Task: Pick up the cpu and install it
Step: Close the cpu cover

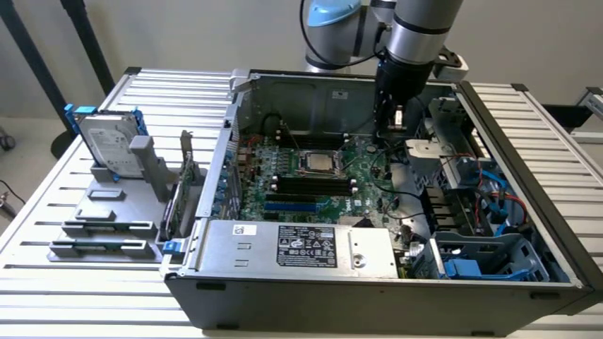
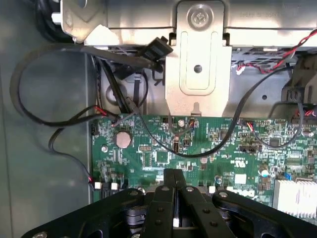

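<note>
vertically, arm (image 1: 414, 32) pointing down inside case (image 1: 377, 300), jaws together, near cpu (image 1: 318, 162)

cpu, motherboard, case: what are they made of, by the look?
cpu: silvery top plate with a dull sheen, looks like bare metal.
motherboard: green board carrying small soldered parts, probably fibreglass laminate.
case: matte grey sheet metal with folded edges, likely steel, though the look leaves it open.

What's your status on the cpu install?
Gripper above motherboard edge, fingers shut, nothing seen between. Cpu lies in socket, apart from gripper. Black cables loose nearby.
</note>
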`<state>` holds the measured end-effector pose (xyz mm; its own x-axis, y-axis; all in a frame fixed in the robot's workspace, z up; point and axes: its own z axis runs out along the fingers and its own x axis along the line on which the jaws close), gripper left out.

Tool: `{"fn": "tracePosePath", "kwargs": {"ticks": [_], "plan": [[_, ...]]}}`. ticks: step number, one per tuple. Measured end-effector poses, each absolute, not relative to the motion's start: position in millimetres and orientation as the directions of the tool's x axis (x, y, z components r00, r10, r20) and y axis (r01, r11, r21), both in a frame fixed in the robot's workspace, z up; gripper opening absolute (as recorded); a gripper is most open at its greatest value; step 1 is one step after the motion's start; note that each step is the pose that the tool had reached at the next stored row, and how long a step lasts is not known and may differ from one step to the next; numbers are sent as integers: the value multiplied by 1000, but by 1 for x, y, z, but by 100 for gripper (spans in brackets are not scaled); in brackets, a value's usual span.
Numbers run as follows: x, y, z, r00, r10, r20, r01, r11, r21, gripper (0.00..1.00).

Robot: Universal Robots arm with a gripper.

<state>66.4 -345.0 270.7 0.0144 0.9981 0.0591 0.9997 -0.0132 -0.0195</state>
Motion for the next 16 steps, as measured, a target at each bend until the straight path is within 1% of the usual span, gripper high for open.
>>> {"fn": "tracePosePath", "kwargs": {"ticks": [9,11,14,16], "plan": [[66,-344,254,14,998,63,1000,-13,-19,11],[65,-343,252,14,997,70,1000,-13,-19,11],[64,-340,250,14,996,90,1000,-13,-19,11],[62,-339,249,14,995,94,1000,-12,-19,11]]}}
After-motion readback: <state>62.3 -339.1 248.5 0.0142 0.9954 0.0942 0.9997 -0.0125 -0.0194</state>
